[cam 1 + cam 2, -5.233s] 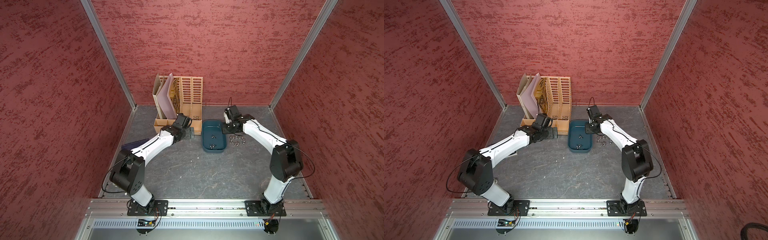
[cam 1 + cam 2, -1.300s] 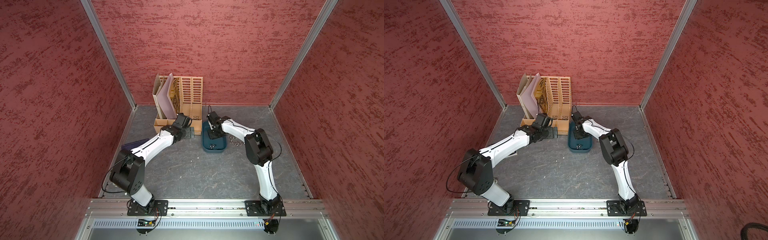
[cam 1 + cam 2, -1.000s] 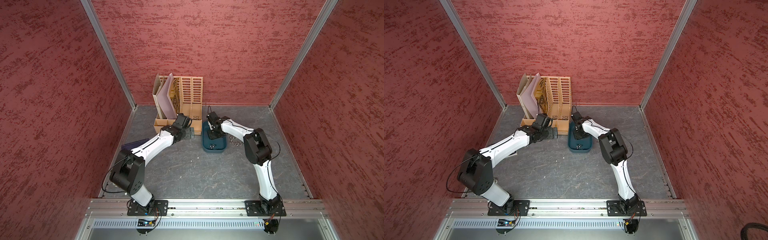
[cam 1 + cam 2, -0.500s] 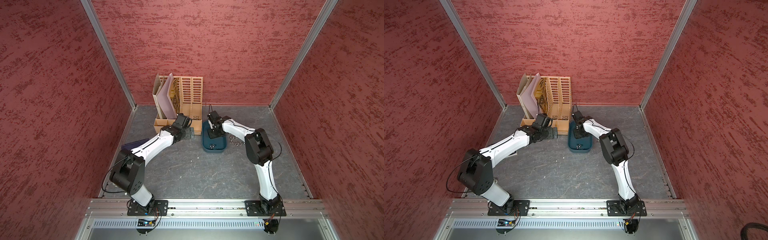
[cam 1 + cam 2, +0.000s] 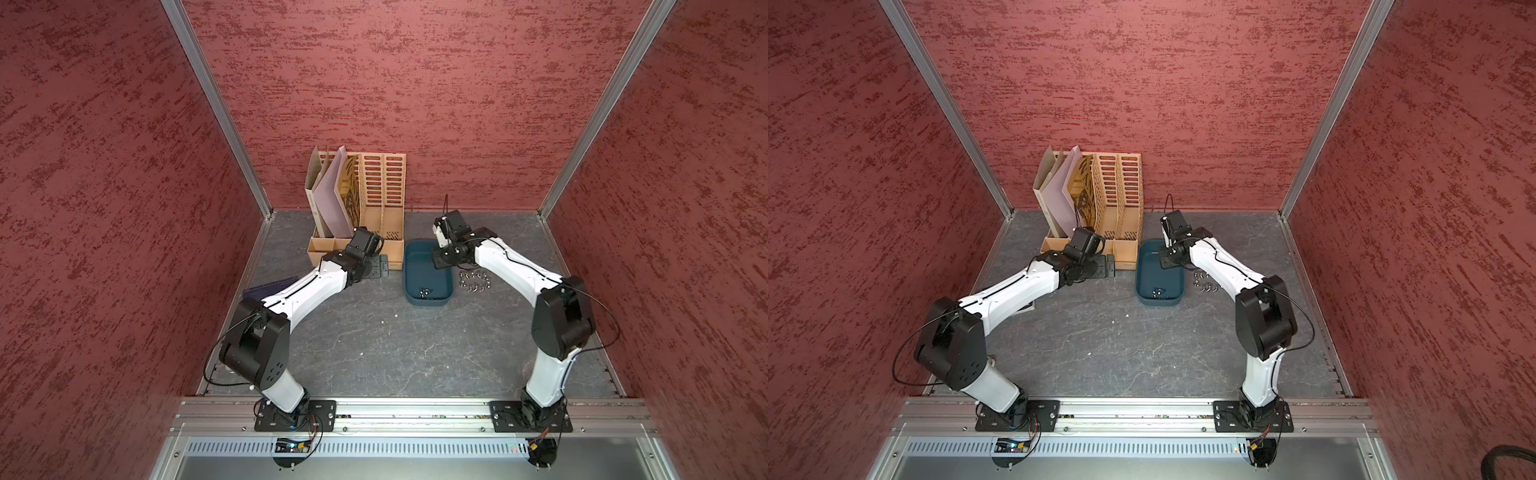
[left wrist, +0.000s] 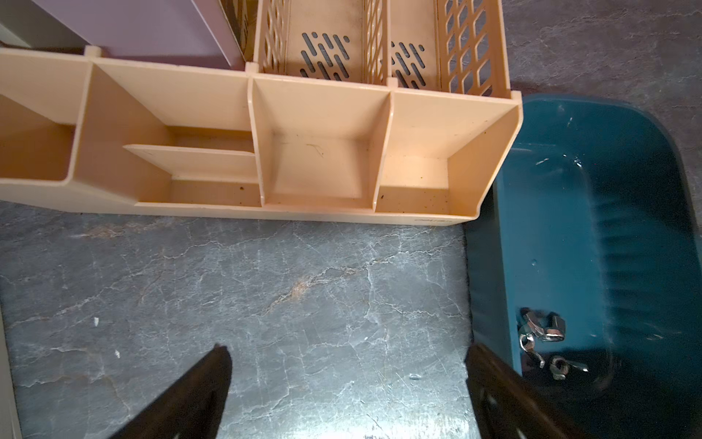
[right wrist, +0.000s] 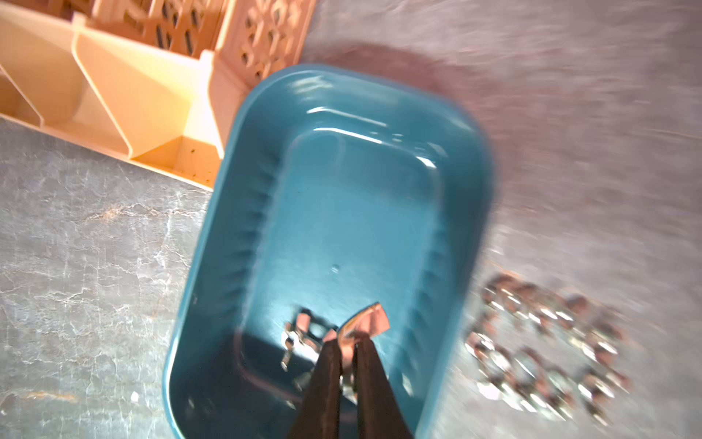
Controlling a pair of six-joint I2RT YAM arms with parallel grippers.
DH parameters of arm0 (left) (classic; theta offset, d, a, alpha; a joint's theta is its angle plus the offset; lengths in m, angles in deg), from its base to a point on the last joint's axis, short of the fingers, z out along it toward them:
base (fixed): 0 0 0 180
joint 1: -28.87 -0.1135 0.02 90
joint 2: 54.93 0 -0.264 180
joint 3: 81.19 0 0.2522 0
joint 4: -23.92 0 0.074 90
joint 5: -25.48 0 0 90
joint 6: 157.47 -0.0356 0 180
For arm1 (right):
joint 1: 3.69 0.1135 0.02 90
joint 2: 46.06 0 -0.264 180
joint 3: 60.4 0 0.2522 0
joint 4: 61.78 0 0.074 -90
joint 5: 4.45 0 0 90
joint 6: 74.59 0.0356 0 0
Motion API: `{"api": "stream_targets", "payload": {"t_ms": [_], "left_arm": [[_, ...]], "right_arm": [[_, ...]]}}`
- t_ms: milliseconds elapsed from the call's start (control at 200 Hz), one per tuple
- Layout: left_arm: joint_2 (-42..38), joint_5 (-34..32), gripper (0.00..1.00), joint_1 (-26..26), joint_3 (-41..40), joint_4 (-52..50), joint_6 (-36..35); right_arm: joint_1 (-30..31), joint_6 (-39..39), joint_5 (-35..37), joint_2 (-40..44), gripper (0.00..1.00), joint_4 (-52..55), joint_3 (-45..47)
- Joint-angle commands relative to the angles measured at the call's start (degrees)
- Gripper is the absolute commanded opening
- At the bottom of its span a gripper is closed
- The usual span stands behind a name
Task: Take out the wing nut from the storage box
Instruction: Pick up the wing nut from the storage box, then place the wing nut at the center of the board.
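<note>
1. The grey marbled table (image 5: 374, 345) carries everything, in both top views.
2. The beige slotted file organiser (image 5: 382, 187) stands at the back of the table, with a lilac sheet (image 5: 332, 199) leaning in its left slot. Its low front compartments (image 6: 319, 152) show bare in the left wrist view.
3. The storage box (image 5: 428, 302), a shallow dark teal tray, lies flat on the table just right of the organiser. Its far left corner is close against the organiser's front right corner (image 7: 212, 76).
4. The left hand (image 6: 347, 357) is released, with its two dark fingers (image 6: 212, 376) spread wide and nothing between them. It hovers over bare table in front of the organiser, just left of the box's rim (image 6: 490, 266).
5. The right hand (image 7: 346, 342) is clenched on a wing nut (image 7: 364, 323), pinching it at the fingertips. In a top view the right hand (image 5: 442, 259) is over the right side of the box, towards its far end. The right wrist view is blurred, so I cannot tell how high above the box floor the nut hangs.
6. A heap of loose wing nuts (image 5: 473, 280) lies on the table just beside the box's right wall.
7. A few more nuts (image 6: 543, 330) rest inside the box at its near end.
</note>
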Motion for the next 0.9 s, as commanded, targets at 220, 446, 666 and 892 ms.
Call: {"api": "stream_targets", "payload": {"t_ms": [220,446,666,892], "left_arm": [[0.74,0.13,1.00,0.64,2.04,0.05,-0.23],[1.01,-0.20,1.00,0.80,2.93,-0.52,-0.57],[1.31,-0.18,1.00,0.99,3.19,-0.70,-0.72],[1.88,-0.10,1.00,1.36,4.10,-1.00,-1.10]], "right_arm": [[-6.24,-0.56,1.58,6.13,0.06,0.24,9.68],[-6.69,0.30,0.34,4.67,0.05,-1.56,14.40],[-6.62,0.61,1.15,3.04,0.05,-1.79,16.96],[-6.68,1.14,0.83,1.46,0.06,-4.04,18.92]]}}
